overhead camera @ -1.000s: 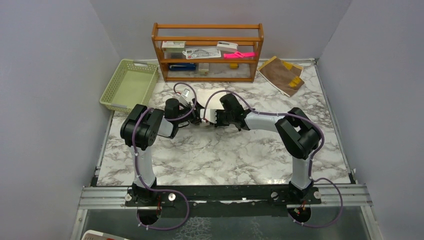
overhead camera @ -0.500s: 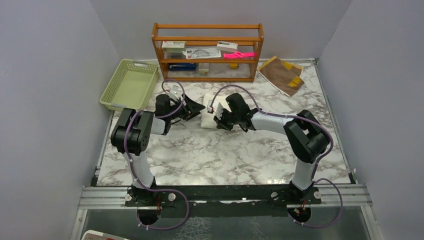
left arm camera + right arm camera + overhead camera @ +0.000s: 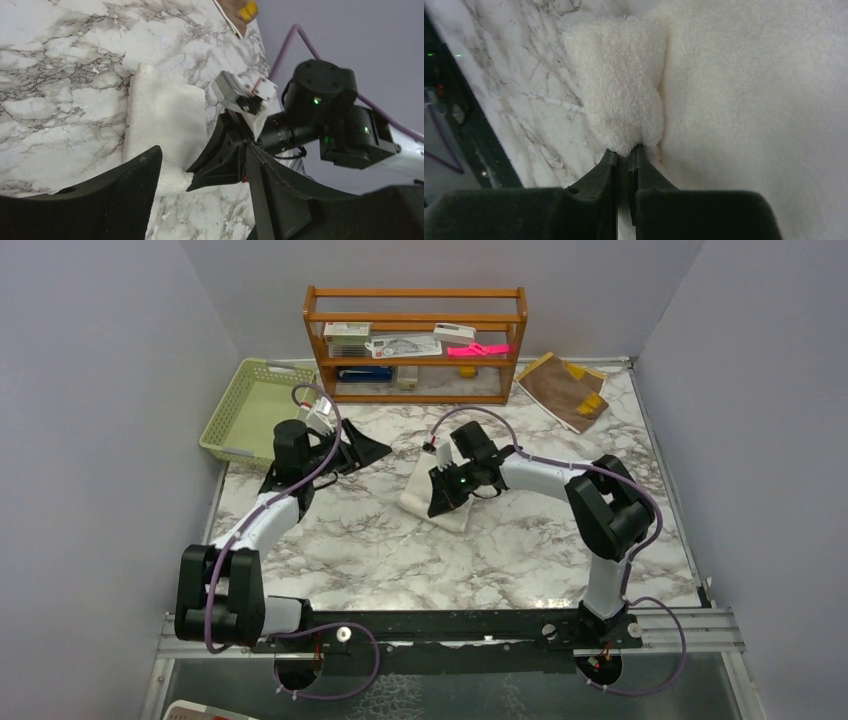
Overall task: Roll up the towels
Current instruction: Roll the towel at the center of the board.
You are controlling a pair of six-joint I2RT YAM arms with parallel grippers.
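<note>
The cream-white towel lies mid-table, partly folded over itself. My right gripper is low over its near edge, shut on a pinched fold of the pile; in the right wrist view the jaws meet tight around that tuft, with the rest of the cream towel spread to the right. My left gripper hangs open to the left of the towel, apart from it, holding nothing. In the left wrist view its fingertips frame the cream towel and the right gripper. The brown towel with yellow patches lies at the back right.
A wooden shelf with small items stands at the back. A green basket sits at the back left, close to the left arm's wrist. Grey walls enclose the marble table on three sides.
My right gripper has shut on the cream towel's fold and drawn it toward the near side. My left arm has swung out to the left, away from the towel, still open.
</note>
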